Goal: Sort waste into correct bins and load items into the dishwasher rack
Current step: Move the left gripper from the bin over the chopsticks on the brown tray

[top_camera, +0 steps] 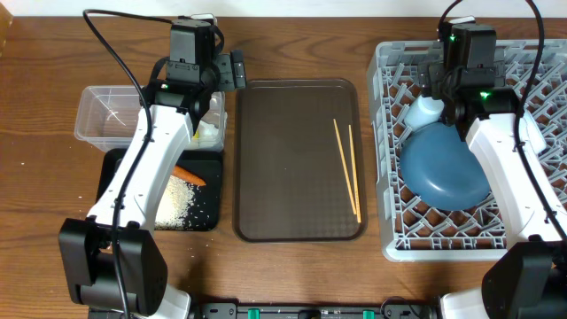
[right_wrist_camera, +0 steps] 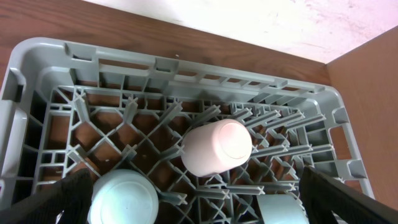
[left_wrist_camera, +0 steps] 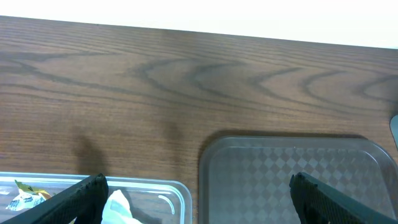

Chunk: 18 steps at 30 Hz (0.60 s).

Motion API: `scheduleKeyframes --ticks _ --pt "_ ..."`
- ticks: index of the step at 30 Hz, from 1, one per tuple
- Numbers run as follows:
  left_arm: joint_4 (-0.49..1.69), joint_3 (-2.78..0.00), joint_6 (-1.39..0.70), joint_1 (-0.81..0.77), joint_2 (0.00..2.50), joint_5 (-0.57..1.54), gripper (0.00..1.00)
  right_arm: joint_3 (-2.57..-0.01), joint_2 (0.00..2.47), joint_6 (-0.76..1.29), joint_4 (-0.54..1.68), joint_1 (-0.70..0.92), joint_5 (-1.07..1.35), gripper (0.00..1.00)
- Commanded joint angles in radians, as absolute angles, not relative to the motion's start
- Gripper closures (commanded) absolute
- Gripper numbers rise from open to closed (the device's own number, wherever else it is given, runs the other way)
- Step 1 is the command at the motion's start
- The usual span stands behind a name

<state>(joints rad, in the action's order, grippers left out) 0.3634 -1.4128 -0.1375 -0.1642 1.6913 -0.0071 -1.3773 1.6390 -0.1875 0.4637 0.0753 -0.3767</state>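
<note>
Wooden chopsticks (top_camera: 347, 168), the pair of them, lie side by side on the right half of the brown serving tray (top_camera: 266, 177) at the centre of the overhead view, and neither gripper is near them. The left gripper (top_camera: 213, 75) sits toward the upper left, jaws spread wide and holding nothing. In its wrist view the left gripper (left_wrist_camera: 198, 186) spans the gap between the clear tub (top_camera: 97, 115) and the tray's corner.

In that tub, the white crumpled paper (left_wrist_camera: 118, 206) sits right by the left finger, with the silver-yellow wrapper (left_wrist_camera: 22, 196) further left in the frame. Just below the tub in the overhead view is the black tray (top_camera: 213, 164), holding the orange carrot (top_camera: 189, 175) and a spread of rice grains (top_camera: 182, 199), partly under the arm.

Over on the right, the right gripper (top_camera: 456, 53) hangs above the top end of the grey rack (top_camera: 390, 221), fingers parted and empty. The dark blue plate (top_camera: 443, 164) leans in the rack below it in the frame. From the right wrist view, the pinkish-white cup (right_wrist_camera: 217, 146) stands upside down on the pegs dead centre between the fingers, and the light blue cup (right_wrist_camera: 124, 199) is inverted at lower left, beside the left finger. A pale rim at the bottom right is too cropped to name.
</note>
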Motion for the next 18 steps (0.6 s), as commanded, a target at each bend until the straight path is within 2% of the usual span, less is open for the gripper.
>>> scheduleKeyframes --ticks 1,8,15,16,17,18 --pt "0.366 -1.411 -0.146 -0.163 1.695 -0.016 0.06 -1.380 1.644 -0.172 0.465 0.080 -0.376 0.01" --pt "0.298 -1.411 -0.147 -0.163 1.694 -0.008 0.06 -1.380 1.644 -0.173 0.465 0.080 -0.376 0.01" --pt "0.379 -1.411 -0.147 -0.167 1.701 0.063 0.06 -1.380 1.644 -0.172 0.466 0.080 -0.376 0.01" --pt "0.372 -1.411 -0.147 -0.170 1.707 0.095 0.08 -1.380 1.644 -0.172 0.466 0.080 -0.376 0.01" --pt "0.363 -1.411 -0.159 -0.176 1.712 0.112 0.14 -1.380 1.644 -0.172 0.466 0.080 -0.376 0.01" --pt "0.358 -1.411 -0.190 -0.184 1.719 0.113 0.17 -1.380 1.644 -0.173 0.465 0.080 -0.376 0.01"
